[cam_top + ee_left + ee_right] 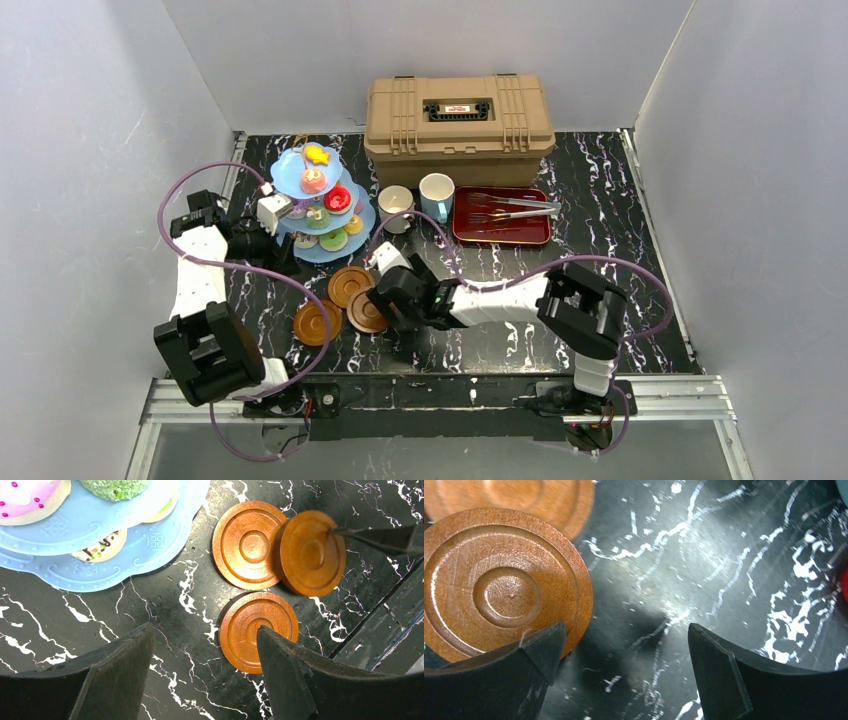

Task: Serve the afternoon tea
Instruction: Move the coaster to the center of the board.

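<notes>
Right wrist view: you see the right claw (624,642) spread to its widest and gripping nothing. Between its fingers lies only bare black marbled tabletop (704,570). One fingertip (541,647) overlaps the near rim of the first saucer (506,587). You cannot tell from this view whether it touches. The first saucer is round, brown and glossy, with raised rings around a central boss. Its far edge covers part of the second saucer (539,497), which is blurred at the frame edge.

Left wrist view: the left claw (205,630) is open wide and empty, hanging above the tabletop. One of its fingers hides part of the third saucer (250,625), which lies flat and apart from the other two. Beyond it, the first saucer lies over the rim of the second, and a finger of the right claw reaches across its face.

Top external view: the three saucers cluster at front left, just in front of the stand (300,180). The stand is light blue with three scalloped tiers, upright at rear left, and loaded with small coloured cakes (338,198). The left claw sits just beside its lower tiers. The white mug (395,207) and blue mug (436,195) stand upright side by side, right of the stand.
</notes>
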Robot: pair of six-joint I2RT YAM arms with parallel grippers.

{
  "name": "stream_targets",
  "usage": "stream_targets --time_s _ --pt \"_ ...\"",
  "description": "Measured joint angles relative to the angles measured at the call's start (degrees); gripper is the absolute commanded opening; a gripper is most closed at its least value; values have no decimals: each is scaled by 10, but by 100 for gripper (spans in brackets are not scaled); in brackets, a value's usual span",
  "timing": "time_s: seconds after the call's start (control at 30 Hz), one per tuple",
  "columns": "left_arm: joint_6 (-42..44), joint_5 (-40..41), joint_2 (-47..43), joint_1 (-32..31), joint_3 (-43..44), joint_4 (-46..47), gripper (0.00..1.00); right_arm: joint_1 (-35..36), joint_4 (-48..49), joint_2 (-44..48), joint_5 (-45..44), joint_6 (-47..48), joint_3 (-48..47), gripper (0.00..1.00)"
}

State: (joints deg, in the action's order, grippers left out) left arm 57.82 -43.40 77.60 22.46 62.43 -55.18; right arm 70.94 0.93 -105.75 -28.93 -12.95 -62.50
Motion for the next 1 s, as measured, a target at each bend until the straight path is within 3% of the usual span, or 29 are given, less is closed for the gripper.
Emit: stream_targets --time_s 0.53,0.8,1.0 --pt "0 -7 11 0 17 0 73 -150 -37 154 -11 -26 167 100" --pt "8 -8 11 1 18 -1 73 -229 -85 201 -26 -34 192 100" --pt "16 -8 11 1 18 -4 73 -205 -98 228 -15 -43 161 100"
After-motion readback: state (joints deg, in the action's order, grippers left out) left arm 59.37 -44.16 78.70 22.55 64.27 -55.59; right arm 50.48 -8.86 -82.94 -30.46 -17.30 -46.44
